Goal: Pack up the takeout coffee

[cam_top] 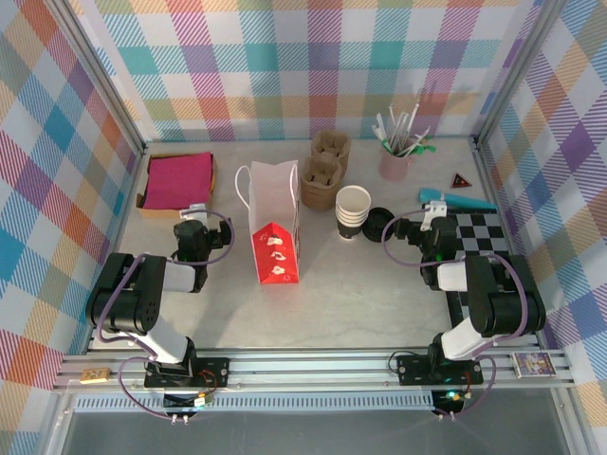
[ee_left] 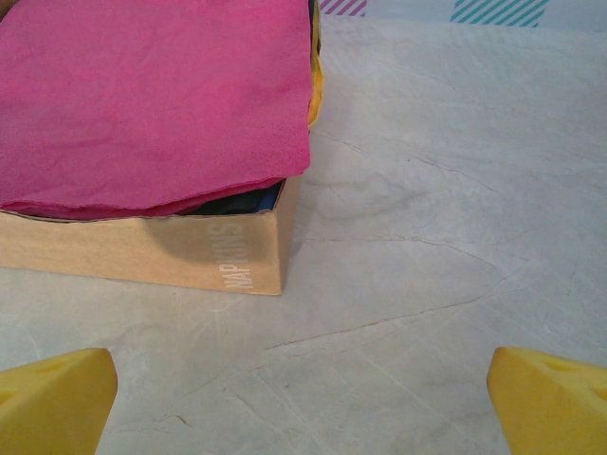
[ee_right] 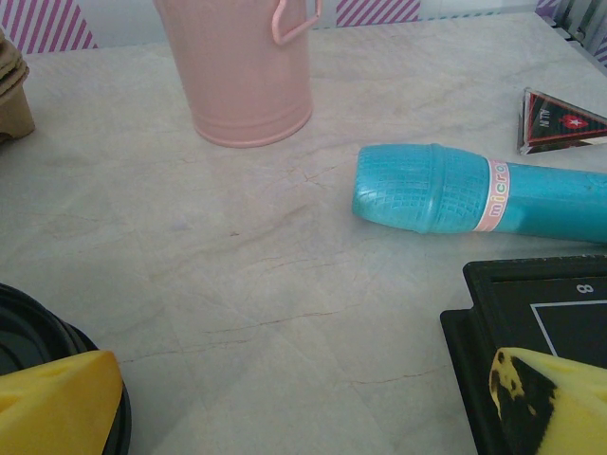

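A short stack of paper cups (cam_top: 353, 210), white above a dark brown band, stands open-topped with no lid, right of an upright white paper bag (cam_top: 275, 227) with a red house print. A lidded takeout coffee is out of view. Loose black lids (cam_top: 380, 222) lie beside the cups and show at the lower left of the right wrist view (ee_right: 28, 336). My right gripper (cam_top: 435, 212) (ee_right: 303, 403) hangs open over bare table between the lids and the checkerboard. My left gripper (cam_top: 196, 210) (ee_left: 303, 408) is open, empty, facing the napkin box (ee_left: 190, 251).
Pink napkins (cam_top: 178, 180) fill the cardboard box at the back left. Brown pulp cup carriers (cam_top: 324, 171) stand behind the cups. A pink bucket (ee_right: 247, 66) of utensils, a teal tool (ee_right: 474, 190), a small triangular packet (ee_right: 560, 123) and a black checkerboard (ee_right: 550, 313) crowd the right side.
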You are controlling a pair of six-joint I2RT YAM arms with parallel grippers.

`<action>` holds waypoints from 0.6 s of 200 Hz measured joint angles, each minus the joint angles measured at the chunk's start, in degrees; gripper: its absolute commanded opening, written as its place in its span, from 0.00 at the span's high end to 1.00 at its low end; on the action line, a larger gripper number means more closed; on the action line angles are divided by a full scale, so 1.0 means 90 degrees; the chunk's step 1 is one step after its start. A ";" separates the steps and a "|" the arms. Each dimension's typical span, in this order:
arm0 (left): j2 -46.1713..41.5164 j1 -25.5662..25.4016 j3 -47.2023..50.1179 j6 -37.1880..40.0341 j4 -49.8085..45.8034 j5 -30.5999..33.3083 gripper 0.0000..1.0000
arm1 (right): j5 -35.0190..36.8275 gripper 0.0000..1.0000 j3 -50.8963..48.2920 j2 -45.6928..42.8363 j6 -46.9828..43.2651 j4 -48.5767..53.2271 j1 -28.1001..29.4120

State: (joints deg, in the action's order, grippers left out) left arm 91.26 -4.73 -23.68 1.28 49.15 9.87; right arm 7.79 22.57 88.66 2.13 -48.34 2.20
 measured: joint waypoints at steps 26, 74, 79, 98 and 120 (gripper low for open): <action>0.0000 0.0000 -0.0002 0.0000 0.0000 0.0000 0.00 | 0.0000 0.00 0.0000 0.0000 0.0000 0.0000 0.0000; 0.0000 0.0000 -0.0002 0.0000 0.0000 0.0000 0.00 | 0.0000 0.00 0.0000 0.0000 0.0000 0.0000 0.0000; 0.0000 0.0000 -0.0002 0.0000 0.0000 0.0000 0.00 | 0.0000 0.01 0.0000 0.0002 0.0000 0.0000 0.0000; 0.0000 0.0002 -0.0002 0.0000 0.0000 0.0000 0.00 | -0.0007 0.00 0.0000 0.0000 0.0000 0.0000 0.0000; -0.0041 0.0000 0.0000 -0.0024 -0.0058 0.0083 0.00 | -0.0015 0.01 0.0000 -0.0036 -0.0002 0.0046 0.0000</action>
State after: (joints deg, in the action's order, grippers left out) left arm 90.89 -4.73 -23.68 1.06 48.62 10.61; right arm 7.66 22.57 88.33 2.11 -47.92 2.20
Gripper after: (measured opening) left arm 0.997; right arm 0.995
